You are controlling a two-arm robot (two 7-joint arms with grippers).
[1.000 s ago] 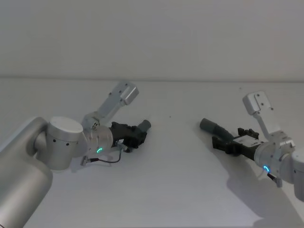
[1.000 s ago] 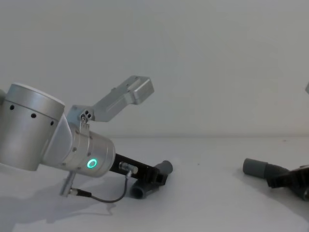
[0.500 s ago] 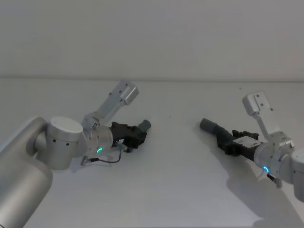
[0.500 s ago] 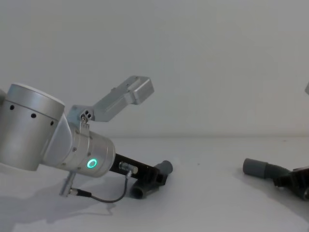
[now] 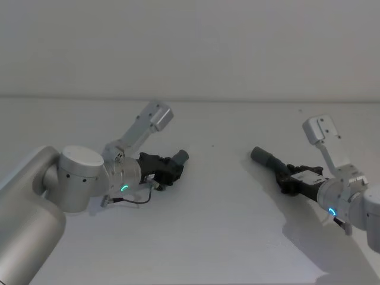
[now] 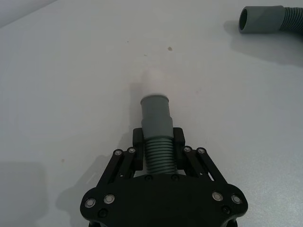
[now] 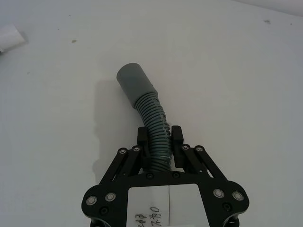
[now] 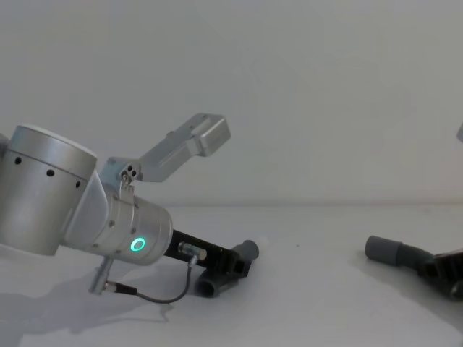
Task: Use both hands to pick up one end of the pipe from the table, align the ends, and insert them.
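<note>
Centre-left of head view: L gripper point(image 5: 167, 169), at end of thick silver arm point(image 5: 77, 178) w/ green ring light point(image 5: 124, 188). Jaws nearly closed, clamped on ribbed part of short hose point(image 6: 157, 153) — fingers point(image 6: 138, 142) pressed against both sides, just behind cuff point(image 6: 155, 113). Cuff pointing away from gripper, toward upper right in head view, w/ narrower white tip point(image 6: 154, 82) at its far end. Lower centre of chest view: hose's rear end point(image 8: 207, 287) low by table point(image 5: 225, 231); contact not clear.

Right side of head view, mid-height: R gripper point(image 5: 291, 180). Jaws drawn in close round ribbed part of longer hose point(image 7: 155, 124), fingers point(image 7: 177, 137) touching ribs on either side. Hose curving out ahead of gripper, ending in plain socket cuff point(image 7: 135, 83), aimed toward upper left in head view. Shadow on table beside socket cuff; cannot tell if lifted clear. Lower right edge of chest view: same socket cuff, sticking out to left of gripper.

White tip and socket cuff well apart — opposite sides of table, not in line w/ each other.
</note>
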